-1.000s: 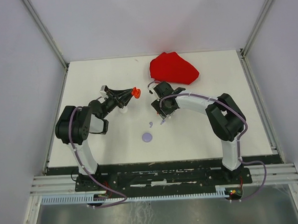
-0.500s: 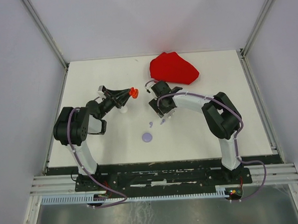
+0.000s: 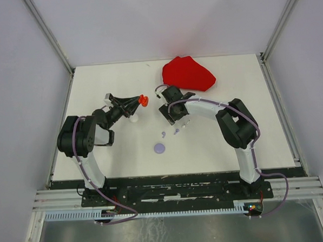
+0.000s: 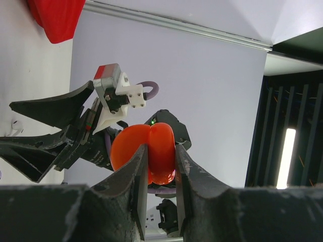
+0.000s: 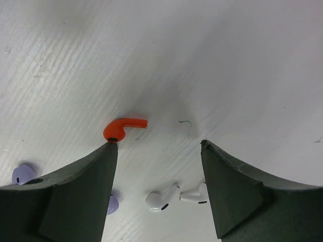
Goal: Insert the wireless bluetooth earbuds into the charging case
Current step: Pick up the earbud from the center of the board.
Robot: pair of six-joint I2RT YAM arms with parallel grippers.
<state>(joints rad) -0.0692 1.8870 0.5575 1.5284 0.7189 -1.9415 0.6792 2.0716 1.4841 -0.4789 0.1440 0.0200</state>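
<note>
My left gripper (image 3: 141, 102) is shut on a red-orange round charging case (image 3: 143, 101) and holds it above the table; in the left wrist view the case (image 4: 151, 151) sits between the two pads. My right gripper (image 5: 157, 143) is open and points down close over the table. A red earbud (image 5: 123, 128) lies just beyond its left fingertip. Two white earbuds (image 5: 162, 199) lie between the fingers, nearer the camera. Lilac earbuds (image 5: 22, 174) lie at the left. In the top view two lilac earbuds (image 3: 164, 134) lie near a lilac round case (image 3: 159, 148).
A crumpled red cloth (image 3: 187, 73) lies at the far middle of the white table (image 3: 233, 144). A small white object (image 3: 133, 120) lies under the left gripper. Grey walls stand on the left, right and far sides.
My right gripper has moved a little to the left and away from me over the earbuds. My left gripper has drifted slightly left with the red case still in it.
</note>
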